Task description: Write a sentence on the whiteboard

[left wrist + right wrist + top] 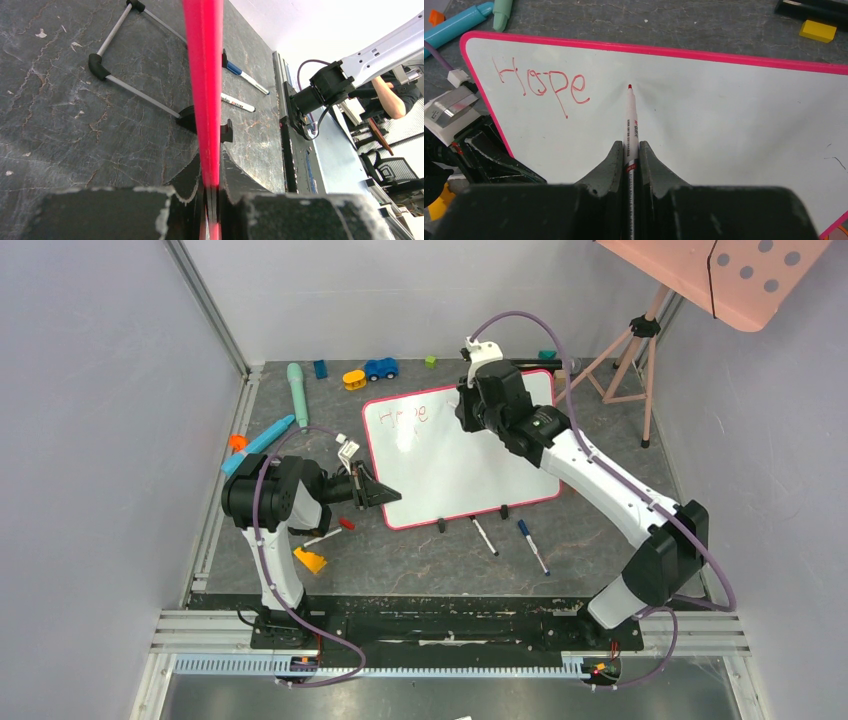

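table (420,565): dark stone-look top under both of my grippers; the whiteboard stands on it
whiteboard (450,475): glossy white face in a pink frame, leaning back on two black feet (441,525); its near-left edge runs straight between my left fingers, and its face fills the space ahead of my right fingers
left gripper (210,172): fingers clamped on the board's pink frame; in the left wrist view the frame rises up out of the jaws as a red strip
right gripper (630,147): fingers closed tight around a red marker, held over the upper middle of the board
red marker (630,117): barrel sticks forward out of my right fingers; the red tip sits at the white face, and I cannot tell for sure whether it touches
sentence (541,82): only "Hope" in thin red letters, ahead and to the left of my right fingertips, near the board's top-left corner
loose markers (484,536): two lying on the table just beyond the board's feet, to the right of my left fingers; one has a blue cap (234,68)
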{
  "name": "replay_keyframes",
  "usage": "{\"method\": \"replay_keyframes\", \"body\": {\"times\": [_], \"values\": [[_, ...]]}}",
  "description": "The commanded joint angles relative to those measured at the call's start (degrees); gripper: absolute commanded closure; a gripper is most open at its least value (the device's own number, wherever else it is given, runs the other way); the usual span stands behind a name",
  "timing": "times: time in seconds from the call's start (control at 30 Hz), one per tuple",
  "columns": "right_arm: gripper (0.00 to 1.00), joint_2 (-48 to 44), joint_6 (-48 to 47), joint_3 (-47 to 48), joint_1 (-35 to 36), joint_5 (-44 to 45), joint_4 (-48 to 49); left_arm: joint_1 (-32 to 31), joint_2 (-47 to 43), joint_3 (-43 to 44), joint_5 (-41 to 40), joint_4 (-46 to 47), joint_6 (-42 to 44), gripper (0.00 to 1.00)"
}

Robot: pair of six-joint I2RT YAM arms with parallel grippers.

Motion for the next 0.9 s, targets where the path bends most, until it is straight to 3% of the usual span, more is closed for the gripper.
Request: {"method": "replay_keyframes", "body": {"times": [0.0,0.53,0.87], "values": [[1.0,1.27,-1.06,3.53,-0.43,1.29,0.02,-0.68,-0.33,-0.6,0.74,2.73,6.75,0.98],[1.0,4.6,-1.59,6.69,-1.23,0.49,-1.21,-0.69,-0.25,-0.5,0.8,2.73,6.67,0.98],[1.0,1.69,0.64,-0.34,-1.23,-3.14,-0.26,-0.68,-0.25,-0.36,0.82,2.73,6.63,0.98]]}}
